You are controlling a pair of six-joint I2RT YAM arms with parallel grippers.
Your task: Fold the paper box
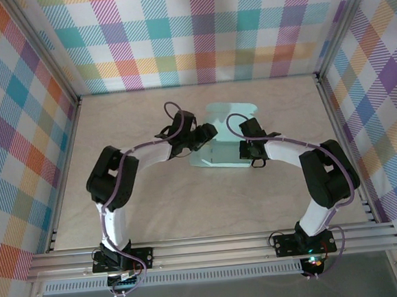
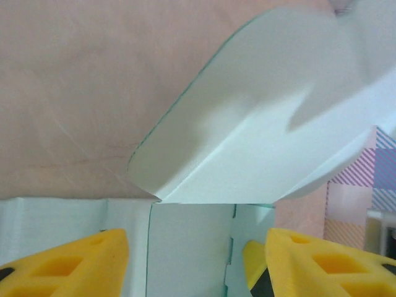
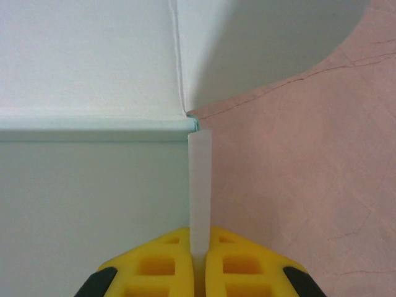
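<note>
My right claw [image 3: 199, 238] is pressed together on a thin flap [image 3: 199, 179] of the box [image 1: 229, 118]. The flap stands edge-on and runs straight away from the fingers. My left claw [image 2: 192, 247] is spread, with a side panel lying between its fingers, ungripped. The box sits mid-table [image 1: 155, 214] between both claws. Beyond the left claw a rounded flap [image 2: 260, 124] tilts up. I judge it folds next, rightward, and the left arm is nearer.
</note>
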